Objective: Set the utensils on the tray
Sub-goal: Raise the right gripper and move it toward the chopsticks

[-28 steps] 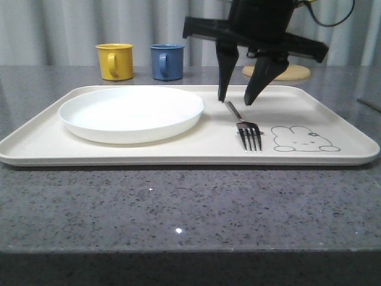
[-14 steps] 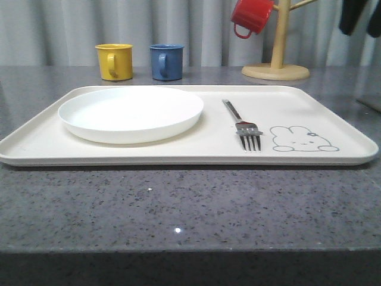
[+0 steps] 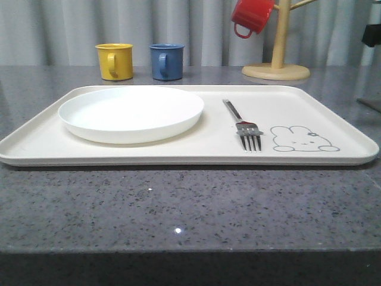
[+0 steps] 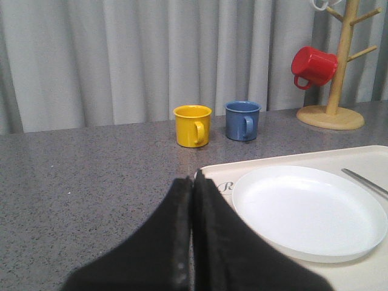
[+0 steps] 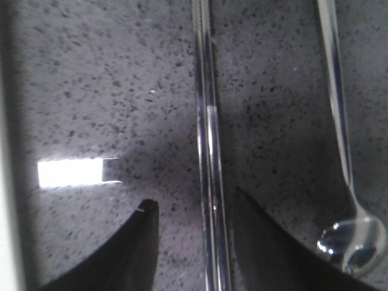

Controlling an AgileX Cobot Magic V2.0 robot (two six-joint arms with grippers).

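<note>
One fork lies on the tray. Right gripper hangs open well above the chopsticks; lowering comes next. Left gripper is closed, empty.

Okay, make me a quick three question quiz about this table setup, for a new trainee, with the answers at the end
1. True or false: the fork lies on the tray, between the white plate and the bunny drawing.
2. What lies straight below the open fingers of the right gripper? A) the spoon B) the chopsticks C) the fork
3. Fill in: the red mug hangs on the wooden ____.

Key
1. True.
2. B. The chopsticks run below the two fingers on the grey counter; the spoon lies beside them.
3. Mug tree; the yellow mug and blue mug stand on the counter.
</note>
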